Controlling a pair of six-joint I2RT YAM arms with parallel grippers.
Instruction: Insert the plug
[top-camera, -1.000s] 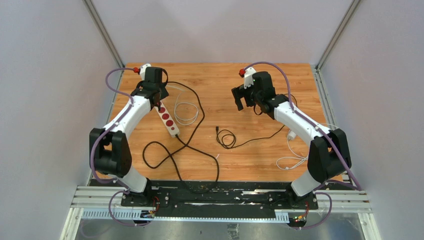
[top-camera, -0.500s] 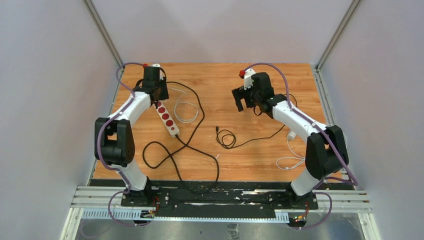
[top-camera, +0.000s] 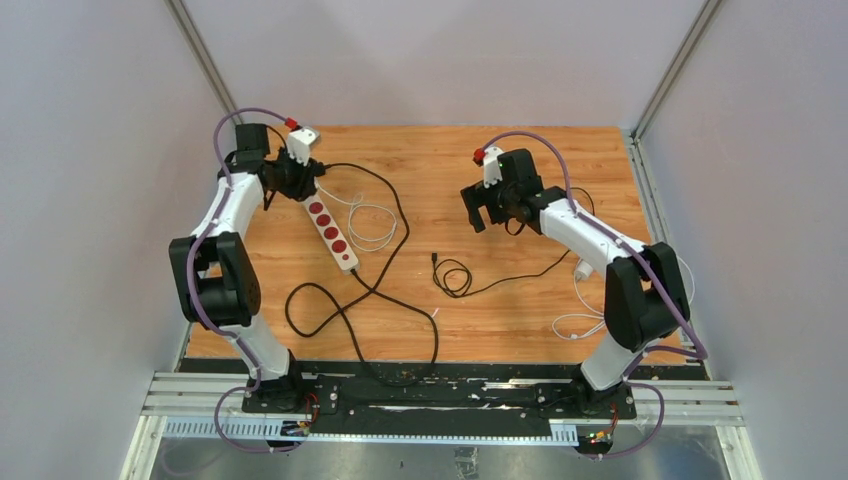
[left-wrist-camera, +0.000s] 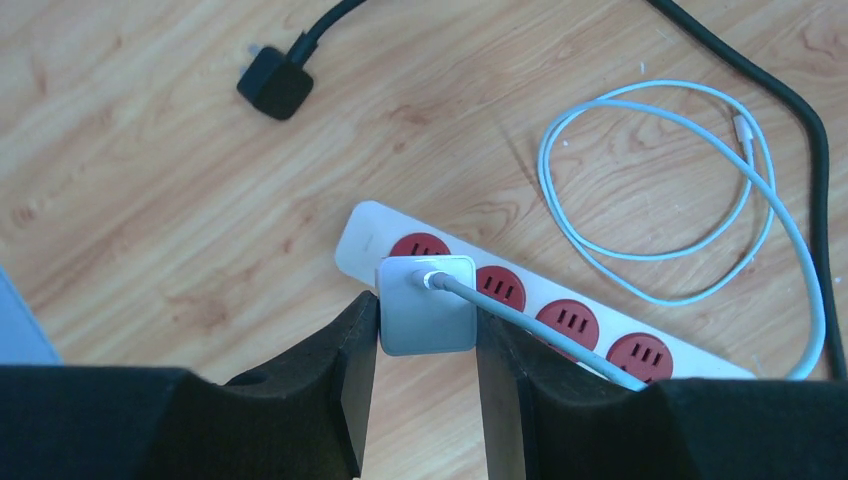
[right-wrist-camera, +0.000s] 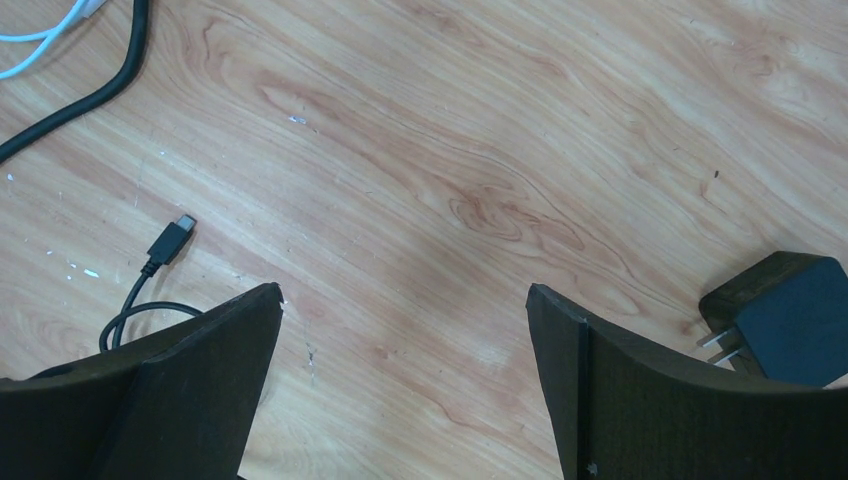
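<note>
Wood-grain tabletop (top-camera: 430, 160) w/ plain grey walls (top-camera: 430, 60), alu frame posts (top-camera: 205, 62)

My left arm (top-camera: 228, 208) and right arm (top-camera: 590, 236) had white shells, black joints and jaws, looping purple cables (top-camera: 250, 110), red knobs (top-camera: 479, 155).

Robot lab test cell.
The left arm (top-camera: 232, 205) and right arm (top-camera: 590, 238) are bolted to an aluminium rail (top-camera: 190, 400) at a wooden tabletop's (top-camera: 430, 160) edge, enclosed by plain grey panels (top-camera: 440, 60) on metal posts (top-camera: 205, 65).
</note>
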